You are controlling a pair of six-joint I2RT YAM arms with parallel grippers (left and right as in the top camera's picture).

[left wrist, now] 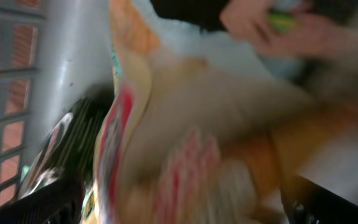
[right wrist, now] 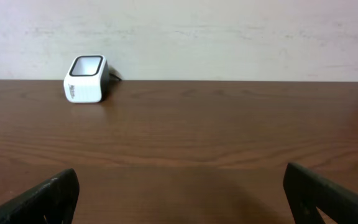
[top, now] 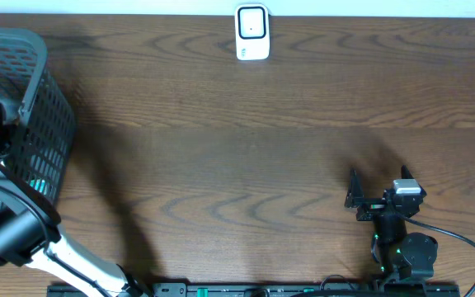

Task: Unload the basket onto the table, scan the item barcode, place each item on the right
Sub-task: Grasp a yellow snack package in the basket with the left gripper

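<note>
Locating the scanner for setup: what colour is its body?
White scanner, clearest in the right wrist view.

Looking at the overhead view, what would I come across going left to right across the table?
Grey mesh basket → white barcode scanner → right tool, open.

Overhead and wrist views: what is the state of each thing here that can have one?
scanner: upright, nothing in front of it.
basket: holds packets.
packets: inside the basket, too blurred to tell more.
left gripper: open, down in the basket.
right gripper: open, empty, facing the scanner.
</note>
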